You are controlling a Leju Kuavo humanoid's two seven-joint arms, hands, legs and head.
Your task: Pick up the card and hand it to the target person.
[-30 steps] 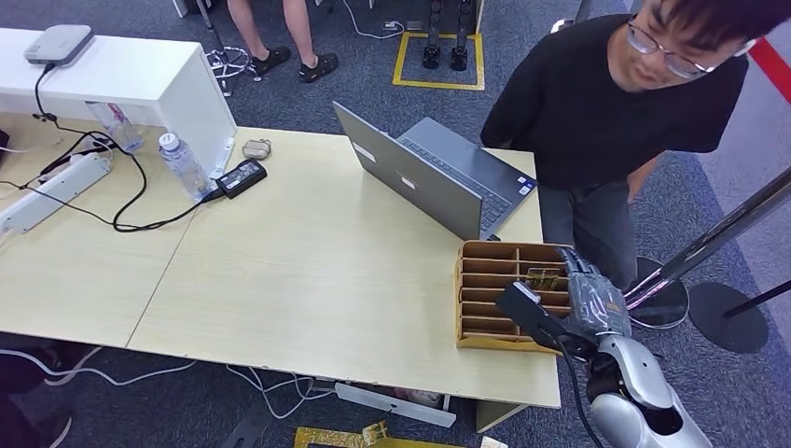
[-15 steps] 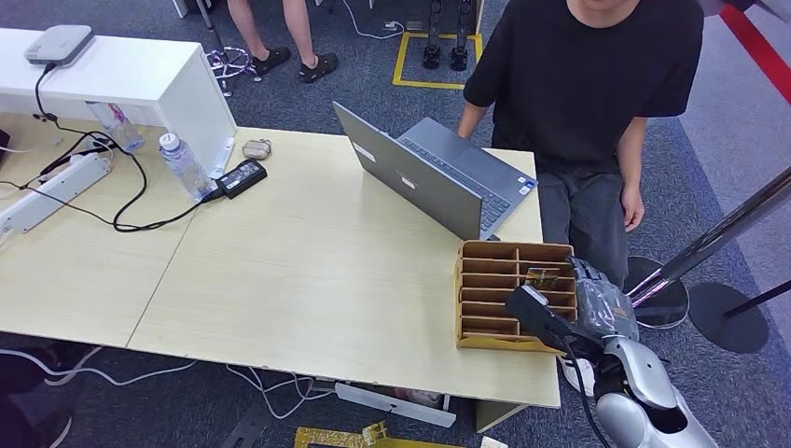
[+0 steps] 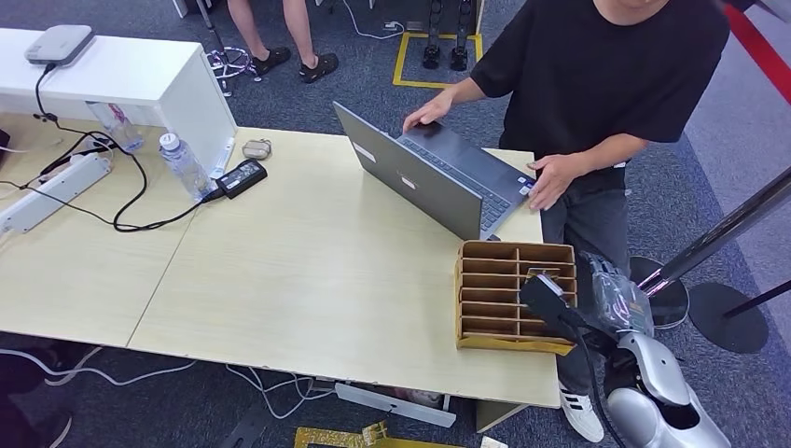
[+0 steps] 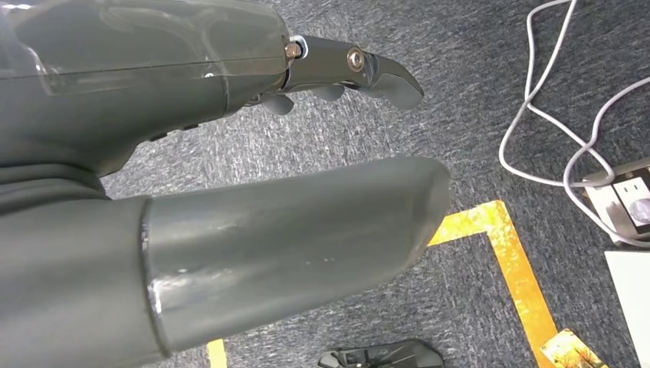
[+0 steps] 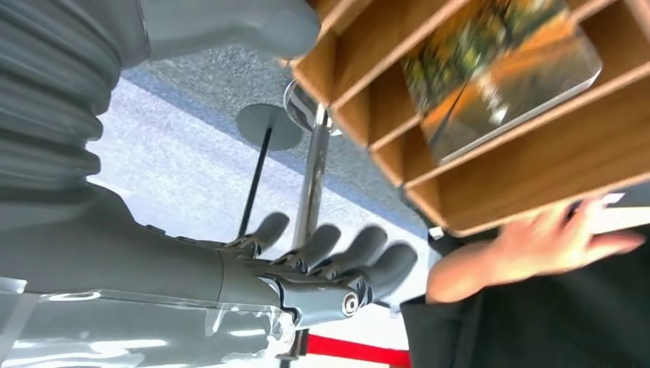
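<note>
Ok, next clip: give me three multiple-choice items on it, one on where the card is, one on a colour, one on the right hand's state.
1. Where is the card?
A. in a slot of the wooden rack
B. on the laptop
C. in the person's hand

2. What colour is the person's shirt?
A. white
B. black
C. red

3. What is the right hand doing?
A. gripping the card
B. pressing the laptop keys
C. holding nothing, beside the rack

Answers:
1. A: the right wrist view shows the card lying between the rack's dividers.
2. B: the head view shows a black short-sleeved shirt.
3. C: its fingers sit apart from the card with nothing between them.
</note>
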